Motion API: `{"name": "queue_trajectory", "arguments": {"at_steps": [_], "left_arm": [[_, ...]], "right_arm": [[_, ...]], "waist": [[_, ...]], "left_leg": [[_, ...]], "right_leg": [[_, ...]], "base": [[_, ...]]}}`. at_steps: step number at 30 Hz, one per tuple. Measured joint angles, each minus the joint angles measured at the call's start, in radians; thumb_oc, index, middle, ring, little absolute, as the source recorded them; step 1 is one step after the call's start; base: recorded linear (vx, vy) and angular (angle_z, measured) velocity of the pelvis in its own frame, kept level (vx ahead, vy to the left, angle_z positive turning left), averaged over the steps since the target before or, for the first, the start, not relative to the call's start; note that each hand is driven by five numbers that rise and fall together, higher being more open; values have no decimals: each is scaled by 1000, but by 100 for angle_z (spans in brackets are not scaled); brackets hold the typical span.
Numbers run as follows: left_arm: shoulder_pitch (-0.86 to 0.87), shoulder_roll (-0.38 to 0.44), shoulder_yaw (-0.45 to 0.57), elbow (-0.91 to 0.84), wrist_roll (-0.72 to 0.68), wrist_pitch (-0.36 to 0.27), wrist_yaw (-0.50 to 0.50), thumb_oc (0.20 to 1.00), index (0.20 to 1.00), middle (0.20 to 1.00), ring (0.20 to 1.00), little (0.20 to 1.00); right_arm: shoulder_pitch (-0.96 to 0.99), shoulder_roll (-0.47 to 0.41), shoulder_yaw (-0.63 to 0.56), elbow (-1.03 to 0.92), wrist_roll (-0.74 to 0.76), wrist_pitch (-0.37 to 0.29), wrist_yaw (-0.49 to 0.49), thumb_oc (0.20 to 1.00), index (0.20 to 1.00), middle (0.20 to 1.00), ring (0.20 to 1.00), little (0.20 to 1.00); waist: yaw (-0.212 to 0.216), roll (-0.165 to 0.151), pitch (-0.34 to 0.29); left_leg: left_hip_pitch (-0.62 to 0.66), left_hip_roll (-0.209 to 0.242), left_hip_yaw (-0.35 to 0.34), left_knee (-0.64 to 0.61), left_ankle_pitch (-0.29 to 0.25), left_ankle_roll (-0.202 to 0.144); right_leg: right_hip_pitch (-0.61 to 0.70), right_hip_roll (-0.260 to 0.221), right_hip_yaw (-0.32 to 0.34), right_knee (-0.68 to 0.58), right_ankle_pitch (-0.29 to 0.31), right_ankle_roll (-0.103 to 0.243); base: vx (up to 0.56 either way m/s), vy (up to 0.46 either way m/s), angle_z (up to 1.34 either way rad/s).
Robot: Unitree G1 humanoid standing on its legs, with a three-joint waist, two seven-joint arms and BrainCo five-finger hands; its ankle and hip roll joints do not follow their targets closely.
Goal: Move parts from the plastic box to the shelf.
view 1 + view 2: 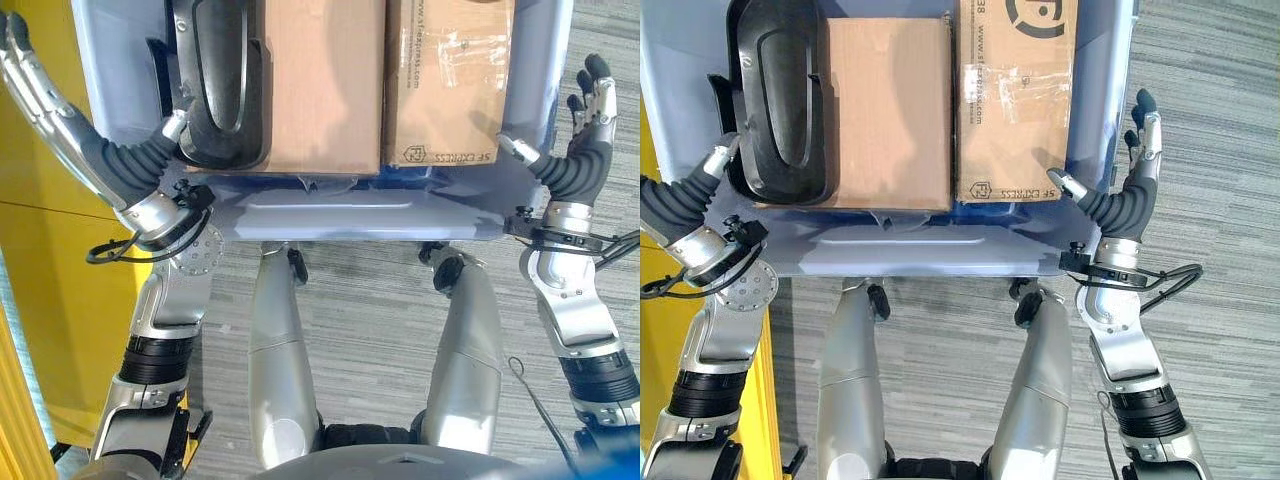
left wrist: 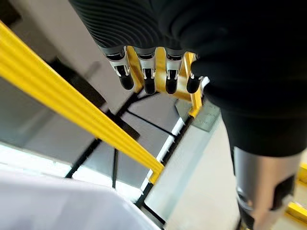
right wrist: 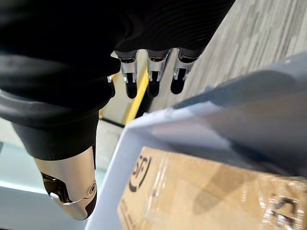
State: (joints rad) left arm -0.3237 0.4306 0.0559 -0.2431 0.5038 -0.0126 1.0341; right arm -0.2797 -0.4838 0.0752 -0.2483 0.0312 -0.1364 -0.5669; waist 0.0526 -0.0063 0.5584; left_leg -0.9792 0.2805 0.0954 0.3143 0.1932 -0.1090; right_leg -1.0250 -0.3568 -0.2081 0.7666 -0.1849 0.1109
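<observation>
A blue-grey plastic box (image 1: pixel 330 215) sits in front of me between both hands. Inside lie a black moulded part (image 1: pixel 220 80), a plain cardboard box (image 1: pixel 320 80) and a taped, printed cardboard box (image 1: pixel 450 80). My left hand (image 1: pixel 40 90) lies along the box's left side with straight fingers (image 2: pixel 148 72), its thumb reaching over the rim by the black part. My right hand (image 1: pixel 590 110) stands at the box's right side, open, its fingers (image 3: pixel 153 72) straight and its thumb over the rim (image 3: pixel 158 120) next to the printed box (image 3: pixel 192 191).
A yellow shelf frame (image 1: pixel 40 300) runs along my left side, close to the left arm; its yellow beams (image 2: pixel 72 110) show past the left fingers. Grey striped carpet (image 1: pixel 1220 150) lies to the right and below the box.
</observation>
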Motion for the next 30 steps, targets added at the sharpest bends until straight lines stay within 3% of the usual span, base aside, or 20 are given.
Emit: {"name": "queue_trajectory", "arguments": {"at_steps": [2,4,5,6,7,8,9,10,11,12,13,14,15,16,17,18,19,20,25,30], "left_arm": [[37,-25,4,-3,-2,-7,-12,1000,1000,1000,1000,1000],[91,-45,4,-12,-3,-28,-46,1000,1000,1000,1000,1000],[95,-83,-8,-3,-5,-45,-90,1000,1000,1000,1000,1000],[60,-73,-37,-4,-18,-54,-134,1000,1000,1000,1000,1000],[28,-34,-54,-2,-23,-68,-163,1000,1000,1000,1000,1000],[34,19,-56,1,-26,-73,-190,1000,1000,1000,1000,1000],[85,62,-55,-4,-43,-70,-199,1000,1000,1000,1000,1000],[149,118,-53,-1,-48,-68,-195,1000,1000,1000,1000,1000],[206,152,-45,24,-48,-62,-183,1000,1000,1000,1000,1000],[245,133,-44,49,-46,-47,-167,1000,1000,1000,1000,1000],[251,94,-48,50,-41,-47,-161,1000,1000,1000,1000,1000],[241,76,-53,52,-38,-48,-160,1000,1000,1000,1000,1000],[179,8,-80,59,-17,-48,-163,1000,1000,1000,1000,1000],[174,-5,-104,59,-6,-50,-168,1000,1000,1000,1000,1000],[137,6,-116,68,14,-55,-175,1000,1000,1000,1000,1000],[46,19,-135,76,24,-43,-176,1000,1000,1000,1000,1000],[-24,14,-143,115,32,-28,-176,1000,1000,1000,1000,1000],[-56,34,-151,103,36,-20,-172,1000,1000,1000,1000,1000],[-57,80,-133,78,37,11,-159,1000,1000,1000,1000,1000],[-113,92,-135,80,35,32,-162,1000,1000,1000,1000,1000]], "right_arm": [[4,7,22,0,-12,0,-1,1000,1000,1000,1000,1000],[21,24,41,-2,-12,0,-15,1000,1000,1000,1000,1000],[67,28,22,-22,-3,-1,-26,1000,1000,1000,1000,1000],[129,78,-25,-66,11,-3,-42,1000,1000,1000,1000,1000],[161,106,-37,-81,26,-2,-48,1000,1000,1000,1000,1000],[163,106,-30,-62,32,0,-48,1000,1000,1000,1000,1000],[143,104,-25,-45,33,-1,-40,1000,1000,1000,1000,1000],[130,118,-1,-35,33,-6,-31,1000,1000,1000,1000,1000],[113,139,33,-1,33,-9,-24,1000,1000,1000,1000,1000],[88,122,57,32,37,-13,2,1000,1000,1000,1000,1000],[63,82,57,65,39,-12,20,1000,1000,1000,1000,1000],[48,53,45,83,55,-11,27,1000,1000,1000,1000,1000],[48,-73,14,86,111,-9,41,1000,1000,1000,1000,1000],[52,-119,14,84,128,-7,45,1000,1000,1000,1000,1000],[77,-112,7,67,147,-9,42,1000,1000,1000,1000,1000],[68,-85,14,67,154,-7,51,1000,1000,1000,1000,1000],[40,-71,58,70,165,12,72,1000,1000,1000,1000,1000],[46,-30,71,66,163,12,82,1000,1000,1000,1000,1000],[-54,-2,50,69,161,32,92,1000,1000,1000,1000,1000],[-121,13,52,69,142,53,91,1000,1000,1000,1000,1000]], "waist": [[13,5,0],[1,16,-3],[-16,67,-8],[-51,76,-9],[-84,45,-8],[-80,2,-7],[-56,-8,-8],[-41,-36,-6],[-4,-106,-11],[11,-114,-20],[-2,-81,-33],[-13,-63,-42],[-23,38,-83],[-29,96,-107],[-55,80,-106],[-77,51,-108],[-56,71,-111],[-74,61,-108],[-8,6,-29],[-36,-26,-10]], "left_leg": [[60,7,-1,-76,60,-21],[107,18,46,-150,136,-2],[153,34,129,-297,117,112],[174,65,372,-332,-47,131],[162,76,491,-232,-64,103],[231,88,486,-140,59,93],[352,81,338,-129,82,2],[370,61,128,-80,70,-14],[360,7,-123,52,74,-13],[298,-27,-230,235,-23,-31],[229,-38,-244,330,-148,-34],[188,-40,-198,338,-205,-34],[99,-13,-14,267,-112,46],[97,25,33,220,-178,120],[92,13,46,200,-180,18],[60,-38,33,189,-260,-4],[58,-62,20,304,-296,58],[51,-94,17,270,-301,43],[1,-90,8,264,-237,37],[31,-87,24,257,-245,48]], "right_leg": [[41,5,-23,17,-24,-13],[114,2,-100,38,-68,-36],[163,34,-133,63,-91,-60],[192,-13,-156,27,-80,-87],[203,-49,-166,15,-81,-77],[206,-58,-177,-1,-64,-62],[208,-29,-151,-14,-49,-51],[186,-5,-68,11,-25,-42],[155,23,59,16,-5,-25],[163,58,117,-20,24,-45],[165,86,142,-54,45,-44],[165,93,139,-79,35,-43],[142,116,69,-74,26,-45],[136,141,34,-49,26,-45],[115,117,45,-35,12,-46],[85,74,22,-124,37,-33],[74,85,12,-162,63,14],[49,69,53,-119,73,-15],[23,60,34,-87,66,-40],[63,69,31,-122,80,-55]], "base": [[-40,-370,29],[-107,-414,65],[-54,-69,157],[-13,118,216],[-23,248,215],[-71,424,82],[-113,526,-39],[-128,548,-158],[-97,423,-218],[-79,355,-229],[-72,267,-181],[-115,277,-189],[-122,272,-185],[-53,225,-144],[-28,170,-30],[-19,104,-1],[-75,86,59],[-24,23,73],[-17,-48,45],[9,12,-2]]}}
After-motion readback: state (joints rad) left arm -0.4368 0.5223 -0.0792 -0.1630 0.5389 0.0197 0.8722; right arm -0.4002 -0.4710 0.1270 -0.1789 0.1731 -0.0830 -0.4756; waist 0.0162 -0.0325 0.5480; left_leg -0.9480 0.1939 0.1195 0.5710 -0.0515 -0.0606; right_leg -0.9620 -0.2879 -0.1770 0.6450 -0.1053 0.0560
